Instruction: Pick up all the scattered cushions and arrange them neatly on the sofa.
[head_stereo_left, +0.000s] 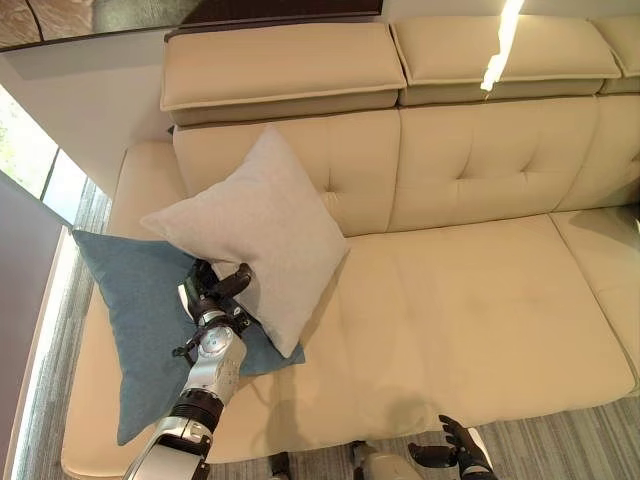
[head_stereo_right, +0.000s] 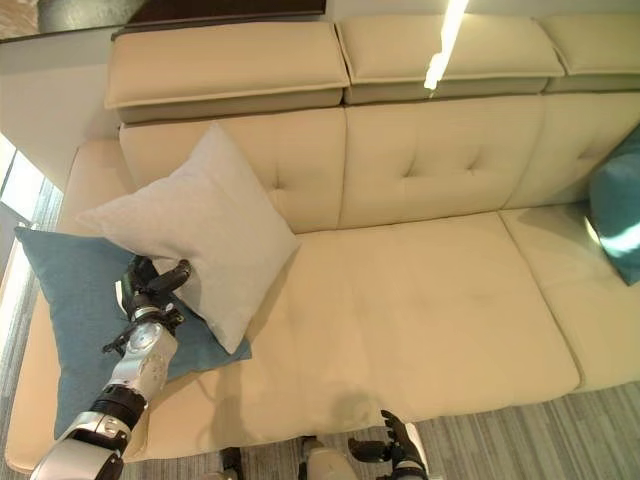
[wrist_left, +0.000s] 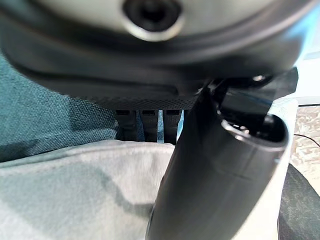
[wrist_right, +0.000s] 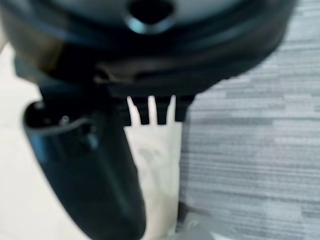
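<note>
A light grey cushion leans tilted against the sofa's backrest at its left end. It lies partly on a blue cushion that rests flat on the seat by the armrest. My left hand is closing on the grey cushion's lower edge. In the left wrist view the grey cloth is not yet pinched between the thumb and the fingers. Another teal cushion rests on the sofa's far right seat. My right hand hangs low before the sofa's front edge, fingers relaxed and holding nothing.
The beige sofa has a broad bare seat from the middle to the right, a tufted back and raised headrests. Grey striped carpet runs along its front. A bright window strip lies at the left.
</note>
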